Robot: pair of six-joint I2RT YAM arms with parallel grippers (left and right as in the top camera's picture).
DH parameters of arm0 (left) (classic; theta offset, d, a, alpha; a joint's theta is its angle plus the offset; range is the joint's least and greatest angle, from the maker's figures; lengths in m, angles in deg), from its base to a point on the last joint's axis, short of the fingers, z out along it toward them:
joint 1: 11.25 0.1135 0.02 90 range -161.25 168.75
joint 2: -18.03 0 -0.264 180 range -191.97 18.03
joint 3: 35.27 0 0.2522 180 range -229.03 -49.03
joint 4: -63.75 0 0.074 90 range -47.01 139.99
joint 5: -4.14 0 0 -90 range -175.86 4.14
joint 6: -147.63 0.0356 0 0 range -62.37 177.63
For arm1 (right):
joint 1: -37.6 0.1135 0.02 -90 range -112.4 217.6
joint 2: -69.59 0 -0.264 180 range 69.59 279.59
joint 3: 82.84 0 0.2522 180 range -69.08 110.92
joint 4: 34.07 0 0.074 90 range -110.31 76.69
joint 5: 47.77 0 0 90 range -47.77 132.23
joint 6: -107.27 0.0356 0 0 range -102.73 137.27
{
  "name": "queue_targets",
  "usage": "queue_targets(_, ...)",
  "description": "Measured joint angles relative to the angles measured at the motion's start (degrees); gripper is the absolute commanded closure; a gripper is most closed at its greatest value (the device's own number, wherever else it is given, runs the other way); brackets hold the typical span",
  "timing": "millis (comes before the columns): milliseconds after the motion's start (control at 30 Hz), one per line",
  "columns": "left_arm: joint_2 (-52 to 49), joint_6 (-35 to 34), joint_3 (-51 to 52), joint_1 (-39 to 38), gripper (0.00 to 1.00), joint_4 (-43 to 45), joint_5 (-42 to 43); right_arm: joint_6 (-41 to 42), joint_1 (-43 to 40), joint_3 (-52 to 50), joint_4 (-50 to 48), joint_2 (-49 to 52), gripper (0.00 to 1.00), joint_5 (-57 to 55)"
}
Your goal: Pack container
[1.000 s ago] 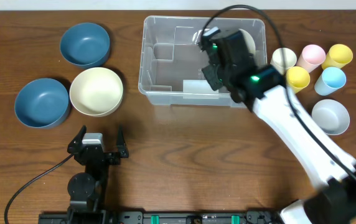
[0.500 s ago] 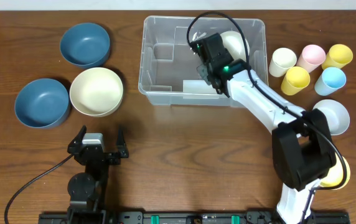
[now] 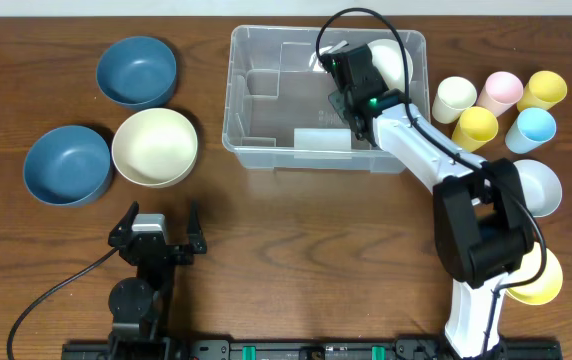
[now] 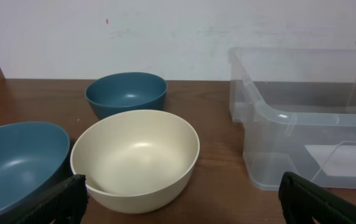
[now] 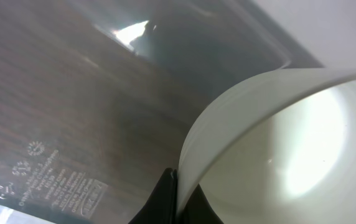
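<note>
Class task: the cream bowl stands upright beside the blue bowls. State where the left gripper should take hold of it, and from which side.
Grip the cream bowl by its thin rim, at the edge nearest the left gripper, coming down from above with one finger inside and one outside. It sits upright, mouth open, and looks too wide to span. A blue bowl crowds its left edge.
</note>
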Motion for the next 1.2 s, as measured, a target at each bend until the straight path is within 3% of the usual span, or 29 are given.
queue_targets(267,-0.02,0.0,0.0,0.0,0.02,0.0,0.02,-0.04,-0.13,0.0,-1.42,3.45,0.96,0.37)
queue_targets(433,0.0,0.0,0.0,0.0,0.02,0.02,0.02,-0.63,-0.15,0.04,-2.36,4.0,0.69,0.52)
queue_targets(633,-0.02,0.0,0.0,0.0,0.02,0.02,0.0,-0.7,-0.15,0.07,-2.47,4.0,0.56,0.52)
queue_targets(767,-0.02,0.0,0.0,0.0,0.02,0.02,0.02,-0.59,-0.09,0.81,-0.33,4.02,0.42,0.46)
queue_targets(833,-0.02,0.0,0.0,0.0,0.02,0.0,0.02,-0.76,0.11,2.86,3.39,4.02,0.3,0.37)
queue_targets(1000,-0.02,0.0,0.0,0.0,0.02,0.02,0.02,1.4,2.58,13.6,17.66,4.0,0.12,0.07)
queue_targets(1067,-0.02,0.0,0.0,0.0,0.02,0.02,0.0,4.0,4.0,20.26,26.08,4.0,0.01,0.28)
queue_targets(1200,0.0,0.0,0.0,0.0,0.02,0.0,0.0,10.23,5.29,32.3,41.03,2.56,0.01,3.19)
